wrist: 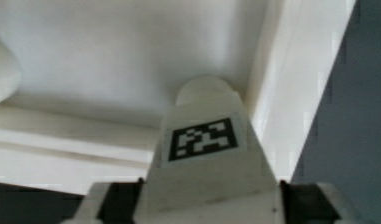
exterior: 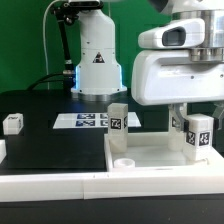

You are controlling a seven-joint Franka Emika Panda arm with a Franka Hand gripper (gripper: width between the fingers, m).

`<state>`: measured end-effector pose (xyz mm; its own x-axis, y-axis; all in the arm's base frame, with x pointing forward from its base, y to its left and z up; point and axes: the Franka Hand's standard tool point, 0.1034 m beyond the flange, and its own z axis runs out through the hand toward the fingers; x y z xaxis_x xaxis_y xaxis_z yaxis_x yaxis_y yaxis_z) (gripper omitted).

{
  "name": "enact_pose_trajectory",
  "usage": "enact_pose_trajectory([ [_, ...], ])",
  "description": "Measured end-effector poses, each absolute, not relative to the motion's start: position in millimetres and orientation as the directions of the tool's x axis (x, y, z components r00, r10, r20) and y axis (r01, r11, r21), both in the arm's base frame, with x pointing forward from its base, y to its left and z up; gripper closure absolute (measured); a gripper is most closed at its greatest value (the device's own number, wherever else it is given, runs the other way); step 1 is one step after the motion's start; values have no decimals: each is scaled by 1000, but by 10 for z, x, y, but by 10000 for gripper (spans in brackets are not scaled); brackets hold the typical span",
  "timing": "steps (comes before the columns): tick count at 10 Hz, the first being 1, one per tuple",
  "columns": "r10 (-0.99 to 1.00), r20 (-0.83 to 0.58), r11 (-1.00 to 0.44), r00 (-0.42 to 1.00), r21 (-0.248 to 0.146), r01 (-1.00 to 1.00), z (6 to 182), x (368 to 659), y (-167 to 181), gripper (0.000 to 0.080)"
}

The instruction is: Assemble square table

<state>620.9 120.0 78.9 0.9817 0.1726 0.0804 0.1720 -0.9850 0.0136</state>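
Square-table kit on the black bench (exterior: 40, 140), with the hand (exterior: 192, 125) lowered over one leg.

The held-side leg (exterior: 198, 135) is seen upright directly beneath the hand, tag facing the exterior camera, at the part of the table top (exterior: 150, 155) lying toward the exterior view's right. In the wrist view the same leg (wrist: 208, 140) is shown tapering away from the hand (wrist: 208, 206), its tag turned toward the camera. The dark fingers (wrist: 119, 205) are set just beside it, one on each flank. The hand is thus drawn in narrowly about the leg, but it cannot be told whether the pads are pressed against it.

The table top is laid flat on the bench below the hand and extends from it toward the exterior view's left. In the wrist view its white surface (wrist: 116, 60) fills the field beyond the leg, with the dark bench (wrist: 356, 110) along one edge.

A second leg (exterior: 117, 117) is stood upright well apart from the hand, toward the exterior view's left, at the top's far corner. It is borne by the top, not by the bench just behind. A third leg (exterior: 13, 123) is placed much farther out on that side.

The marker board (exterior: 88, 120) lies flat between those two legs. The arm's base (exterior: 97, 60) is seen beyond it.
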Motion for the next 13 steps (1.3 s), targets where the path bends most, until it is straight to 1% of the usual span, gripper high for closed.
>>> enact_pose_trajectory([
  [1,172,80,-985,982,14,172,788,6209,1200,510],
  [5,104,81,-995,991,7,104,787,6209,1200,509],
  [6,23,82,-1000,996,-1,23,785,6208,1198,509],
  [7,-110,87,-994,990,-20,-109,779,6208,1190,509],
  [9,-279,90,-960,956,-38,-277,776,6213,1189,508],
  [11,-501,92,-865,861,-65,-497,770,6214,1202,508],
  [13,-656,77,-755,751,-80,-651,767,6213,1197,508],
])
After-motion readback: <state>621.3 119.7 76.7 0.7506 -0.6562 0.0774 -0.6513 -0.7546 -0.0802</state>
